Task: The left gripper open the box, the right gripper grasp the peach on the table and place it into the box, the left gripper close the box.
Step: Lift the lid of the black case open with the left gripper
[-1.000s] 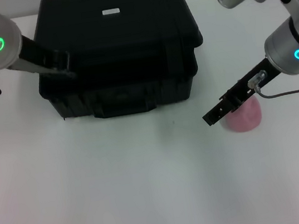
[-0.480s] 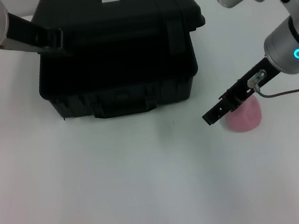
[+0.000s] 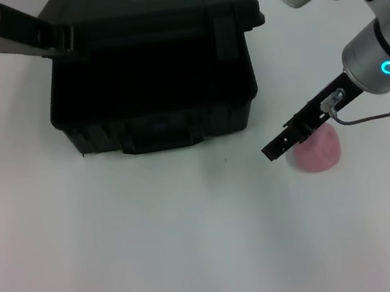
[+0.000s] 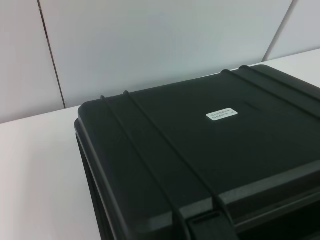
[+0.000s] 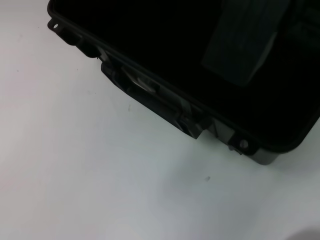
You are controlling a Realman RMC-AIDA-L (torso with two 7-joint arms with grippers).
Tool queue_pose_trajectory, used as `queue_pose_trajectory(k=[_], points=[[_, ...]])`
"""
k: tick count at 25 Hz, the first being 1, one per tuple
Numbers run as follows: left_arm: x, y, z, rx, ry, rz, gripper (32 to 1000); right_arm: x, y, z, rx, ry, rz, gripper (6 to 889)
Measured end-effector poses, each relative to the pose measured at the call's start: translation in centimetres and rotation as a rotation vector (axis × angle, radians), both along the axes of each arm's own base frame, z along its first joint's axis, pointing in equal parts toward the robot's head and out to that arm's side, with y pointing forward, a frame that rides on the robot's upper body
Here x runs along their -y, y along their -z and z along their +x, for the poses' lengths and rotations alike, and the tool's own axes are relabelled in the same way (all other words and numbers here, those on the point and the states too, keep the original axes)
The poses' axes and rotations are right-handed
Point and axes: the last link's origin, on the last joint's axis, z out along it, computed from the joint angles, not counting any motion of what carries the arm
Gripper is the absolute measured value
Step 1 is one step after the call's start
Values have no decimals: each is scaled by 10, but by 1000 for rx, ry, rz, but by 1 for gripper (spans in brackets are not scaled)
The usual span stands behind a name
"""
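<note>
White table (image 3: 160,254) carries the black box (image 3: 157,115), its lid raised by the left gripper (image 3: 66,44) at the left edge, grip unclear, dark interior seen only by the right wrist, while the right gripper (image 3: 278,150), open, hovers touching the peach (image 3: 319,151).

Silver-white arms, green and cyan rings, black end effectors

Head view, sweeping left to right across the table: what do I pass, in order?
Left gripper at the box's upper-left edge → box → right gripper → peach, just under the right gripper's arm.
</note>
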Motion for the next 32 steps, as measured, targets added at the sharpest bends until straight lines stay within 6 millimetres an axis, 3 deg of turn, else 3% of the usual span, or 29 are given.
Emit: queue_pose_trajectory(k=[32], points=[[-16, -26, 19, 24, 61, 60, 405, -3, 4, 1, 8, 4, -15, 848]])
